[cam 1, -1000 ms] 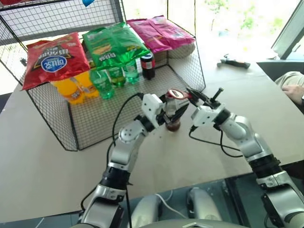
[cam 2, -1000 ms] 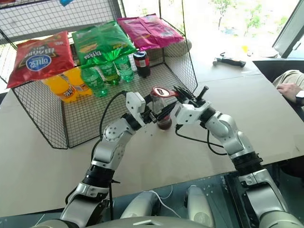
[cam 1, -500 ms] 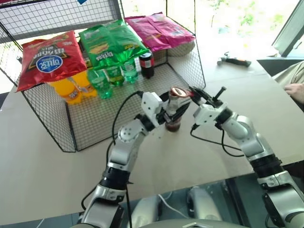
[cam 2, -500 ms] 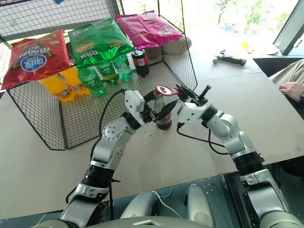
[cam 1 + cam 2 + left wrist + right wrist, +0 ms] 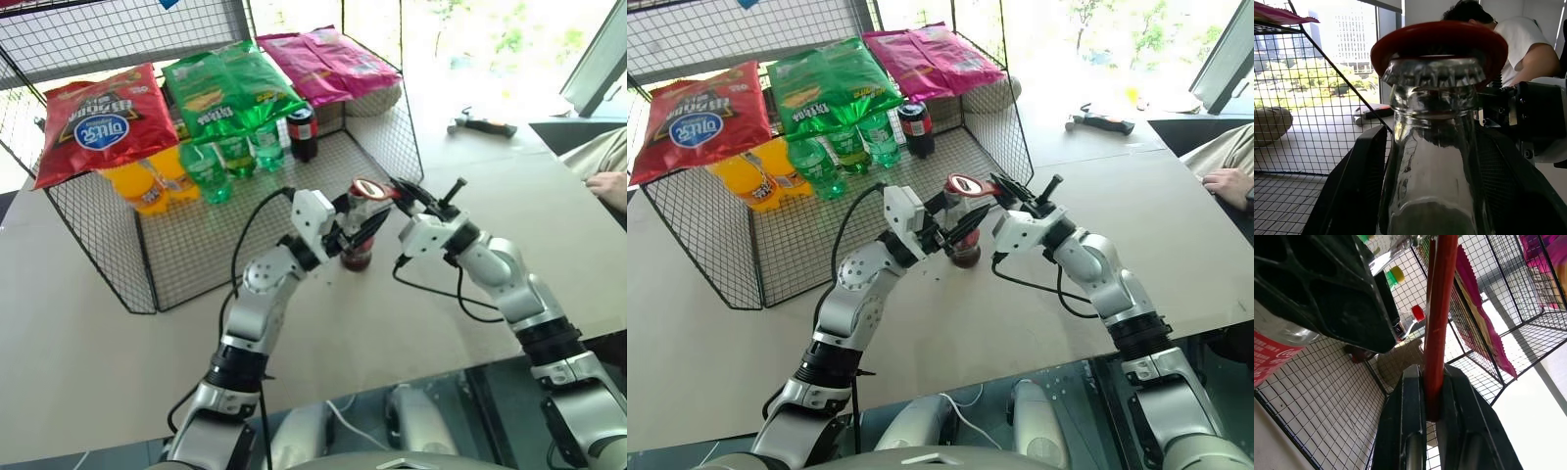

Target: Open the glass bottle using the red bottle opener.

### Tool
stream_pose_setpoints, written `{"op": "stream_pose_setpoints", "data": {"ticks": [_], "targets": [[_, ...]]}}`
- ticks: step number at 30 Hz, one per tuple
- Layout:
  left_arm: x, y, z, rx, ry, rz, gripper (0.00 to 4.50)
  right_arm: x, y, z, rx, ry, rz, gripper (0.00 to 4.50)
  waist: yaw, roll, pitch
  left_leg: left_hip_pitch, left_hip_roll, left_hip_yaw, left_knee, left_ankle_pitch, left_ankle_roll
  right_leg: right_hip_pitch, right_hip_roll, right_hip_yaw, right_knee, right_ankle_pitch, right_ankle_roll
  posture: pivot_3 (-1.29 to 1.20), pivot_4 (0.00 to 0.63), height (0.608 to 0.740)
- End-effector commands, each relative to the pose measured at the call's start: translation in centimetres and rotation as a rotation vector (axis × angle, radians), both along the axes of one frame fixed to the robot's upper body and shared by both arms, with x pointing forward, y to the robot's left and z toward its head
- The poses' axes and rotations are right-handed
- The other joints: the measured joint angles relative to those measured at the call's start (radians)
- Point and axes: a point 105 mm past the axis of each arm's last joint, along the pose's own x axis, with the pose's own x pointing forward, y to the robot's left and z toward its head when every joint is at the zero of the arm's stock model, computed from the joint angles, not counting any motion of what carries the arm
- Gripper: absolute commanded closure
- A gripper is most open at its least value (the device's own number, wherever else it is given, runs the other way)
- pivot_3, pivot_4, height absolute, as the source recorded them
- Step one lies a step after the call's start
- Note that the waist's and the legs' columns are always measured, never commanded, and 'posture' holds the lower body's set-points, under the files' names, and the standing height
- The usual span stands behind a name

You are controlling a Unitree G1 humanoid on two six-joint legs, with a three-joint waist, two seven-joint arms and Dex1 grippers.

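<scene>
we've got the left gripper point(image 5: 358, 233) hugging the bottle point(image 5: 359, 245) | right gripper point(image 5: 1431, 396) clamped on the opener point(image 5: 370, 191), ring over the cap | loose hold = bottle tips when we pry

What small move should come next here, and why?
Probably lever the red bottle opener upward with the right gripper: its ring sits over the crimped cap, which is still on the glass bottle, and the left gripper flanks the neck.
</scene>
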Motion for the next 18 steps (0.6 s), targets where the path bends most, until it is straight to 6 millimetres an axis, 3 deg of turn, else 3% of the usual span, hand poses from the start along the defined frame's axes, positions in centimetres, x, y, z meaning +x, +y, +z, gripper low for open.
{"op": "stream_pose_setpoints", "data": {"ticks": [1, 5, 18], "targets": [[-0.4, 0.2, 1.1, -0.005, -0.051, 0.004, 1.85, -0.1, 0.3, 0.0, -0.012, -0.005, 0.010, 4.50, 0.000, 0.000, 0.000, 0.000, 0.000, 0.000, 0.000, 0.000, 0.000, 0.000, 0.000, 0.000, 0.000, 0.000, 0.000, 0.00, 0.150, 0.740], [-0.4, 0.3, 1.0, 0.001, -0.048, 0.006, 1.85, -0.4, 0.7, -0.1, 0.026, 0.021, 0.041, 4.50, 0.000, 0.000, 0.000, 0.000, 0.000, 0.000, 0.000, 0.000, 0.000, 0.000, 0.000, 0.000, 0.001, 0.000, 0.000, 0.00, 0.150, 0.740], [0.0, 0.2, 0.7, 0.020, -0.039, 0.006, 1.85, -1.5, 1.7, -2.9, -0.037, 0.105, 0.093, 4.50, 0.000, 0.000, -0.001, 0.001, 0.000, 0.001, 0.002, 0.000, 0.000, 0.000, 0.000, 0.001, 0.003, 0.000, 0.000, 0.00, 0.150, 0.740]]}}
